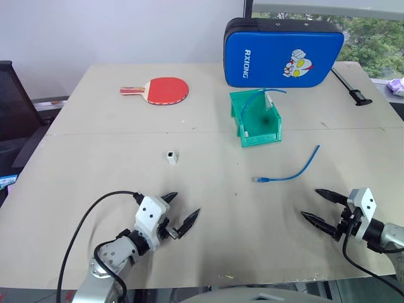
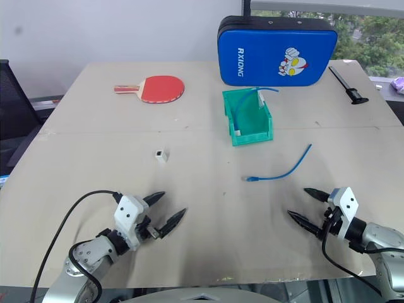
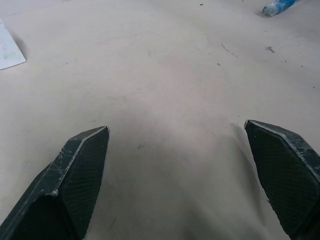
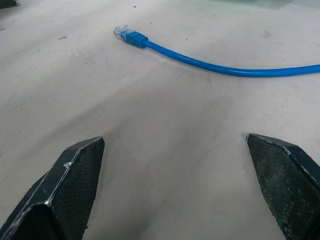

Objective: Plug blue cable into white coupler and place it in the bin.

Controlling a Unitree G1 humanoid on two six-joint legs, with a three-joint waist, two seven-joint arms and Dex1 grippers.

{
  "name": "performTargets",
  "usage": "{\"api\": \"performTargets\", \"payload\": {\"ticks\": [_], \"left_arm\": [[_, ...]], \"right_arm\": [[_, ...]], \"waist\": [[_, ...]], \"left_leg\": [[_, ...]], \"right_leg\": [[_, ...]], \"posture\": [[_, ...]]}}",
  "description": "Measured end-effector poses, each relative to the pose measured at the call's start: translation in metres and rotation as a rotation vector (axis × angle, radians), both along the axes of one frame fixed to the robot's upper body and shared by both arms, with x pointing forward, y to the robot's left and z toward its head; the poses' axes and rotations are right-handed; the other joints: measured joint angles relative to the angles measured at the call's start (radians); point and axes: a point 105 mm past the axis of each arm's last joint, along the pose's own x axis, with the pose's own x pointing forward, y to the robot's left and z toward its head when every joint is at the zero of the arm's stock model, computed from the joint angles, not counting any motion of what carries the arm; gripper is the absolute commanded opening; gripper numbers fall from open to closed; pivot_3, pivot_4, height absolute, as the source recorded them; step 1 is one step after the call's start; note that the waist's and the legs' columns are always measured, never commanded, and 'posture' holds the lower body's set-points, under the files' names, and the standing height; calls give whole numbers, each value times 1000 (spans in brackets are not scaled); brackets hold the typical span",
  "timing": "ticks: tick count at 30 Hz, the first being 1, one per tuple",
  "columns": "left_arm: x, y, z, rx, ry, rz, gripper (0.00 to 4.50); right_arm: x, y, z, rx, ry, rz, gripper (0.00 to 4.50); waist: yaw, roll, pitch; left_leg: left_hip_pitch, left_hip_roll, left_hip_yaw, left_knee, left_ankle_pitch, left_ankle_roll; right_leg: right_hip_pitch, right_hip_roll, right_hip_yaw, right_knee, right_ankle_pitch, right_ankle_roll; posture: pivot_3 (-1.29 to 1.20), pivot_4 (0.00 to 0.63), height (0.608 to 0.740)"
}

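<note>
On the table point(image 1: 95, 164) nothing is started: blue cable point(image 1: 287, 173) lies loose about 11 o'clock of the right gripper point(image 1: 325, 206), white coupler point(image 1: 171, 156) sits apart near 12 o'clock of the left gripper point(image 1: 181, 211), unplugged. Both grippers rest low with fingers spread wide, holding nothing. Green bin point(image 1: 255, 117) stands at 12 o'clock of the cable with a different blue cable in it; picking up, plugging and binning are all left.

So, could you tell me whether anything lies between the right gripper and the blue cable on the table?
Nothing visible does. The right gripper stands open, with only bare table between it and the blue cable.
</note>
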Motion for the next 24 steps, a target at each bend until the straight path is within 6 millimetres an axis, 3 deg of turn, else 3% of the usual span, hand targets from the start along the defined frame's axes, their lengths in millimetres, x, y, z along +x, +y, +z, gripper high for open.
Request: {"api": "performTargets", "payload": {"ticks": [19, 24], "left_arm": [[-7, -2, 0, -22, 12, -3, 4443], [-8, -3, 4, 9, 14, -94, 4443]], "right_arm": [[7, 1, 3, -15, -20, 32, 4500], [15, 4, 9, -29, -49, 45, 4500]], "waist": [[-3, 0, 0], [-5, 0, 1]], "left_leg": [[0, 0, 0, 0, 0, 0], [0, 0, 0, 0, 0, 0]], "right_leg": [[0, 0, 0, -1, 0, 0], [0, 1, 0, 0, 0, 0]], "posture": [[0, 150, 740], [0, 150, 740]]}}
